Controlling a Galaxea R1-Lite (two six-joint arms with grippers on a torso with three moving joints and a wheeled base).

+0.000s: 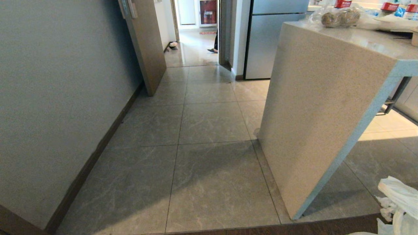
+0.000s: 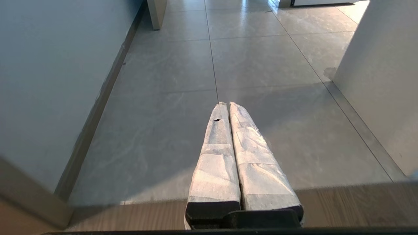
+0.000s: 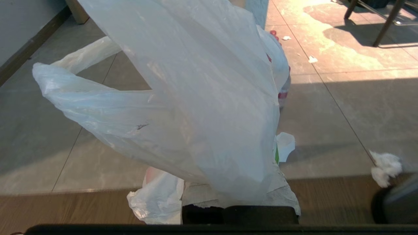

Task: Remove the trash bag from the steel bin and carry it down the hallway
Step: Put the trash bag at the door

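**Bag hanging off the right jaws, hallway lying straight ahead**

Your right gripper (image 3: 240, 204) is sitting pressed fully together on the plastic of the trash bag (image 3: 202, 98). In the right wrist view the white film is draping right over the taped fingers and hiding their tips, so where exactly the pinch lands is not visible; one loop handle is sticking out to the side, free. In the head view only a crumpled corner of the same bag (image 1: 400, 202) is showing, at the low right edge, so the load is riding on your right side, low, on the counter's side of the passage.

The steel bin is showing only in part, at the low right edge of the right wrist view. Judging from that, the bag is already out and you are on the carry leg.

Your left gripper (image 2: 227, 106) is empty, its two taped fingers lying flat together, pointing forward over the tiles, doing nothing.

The relation that matters: the hallway floor (image 1: 209, 130) is running away from you, long axis straight ahead, toward the open doorway (image 1: 196, 36) at the far end. The grey wall (image 1: 58, 98) is bounding the left, the counter end panel (image 1: 313, 114) is jutting in on the right. The bag is hanging on that tighter right side, so you are probably wanting to drive favouring the wall side to keep the film off the panel corner. A foot of a person (image 1: 213, 50) is showing beyond the doorway; watch that.
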